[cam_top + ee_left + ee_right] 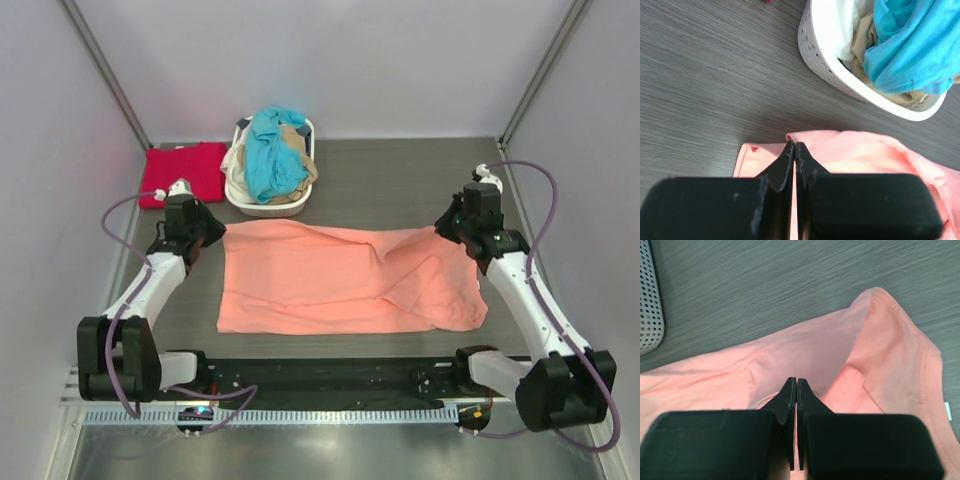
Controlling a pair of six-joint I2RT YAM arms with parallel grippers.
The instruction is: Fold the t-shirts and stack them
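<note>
- The salmon-pink shirt [345, 280] lies spread out across the middle of the worktop [400, 180]. It is mostly flat, with a few creases running in from its far right corner.
- The left gripper [792, 146] sits at the shirt's far left corner with its fingers pressed tight together. From the wrist view I see pink cloth right under the tips, but I cannot tell whether any of it is pinched between them.
- The right gripper [794, 382] is at the shirt's far right corner, jaws likewise squeezed together with no gap at the tips. The cloth rises in a fold just ahead of the tips. Again I cannot tell if they actually have hold of it.
- The red shirt [185, 172] rests as a folded square in the far left corner of the worktop, well apart from the pink one.
- The white basket [262, 208] stands at the far edge, just right of the red shirt and near the pink shirt's far edge without touching it.
- In the basket, the teal shirt [270, 150] is bunched on top and hangs over the rim. The beige shirt [303, 165] is crumpled beneath and beside it.
- A white cloth [842, 25] shows against the basket's left inner wall.
</note>
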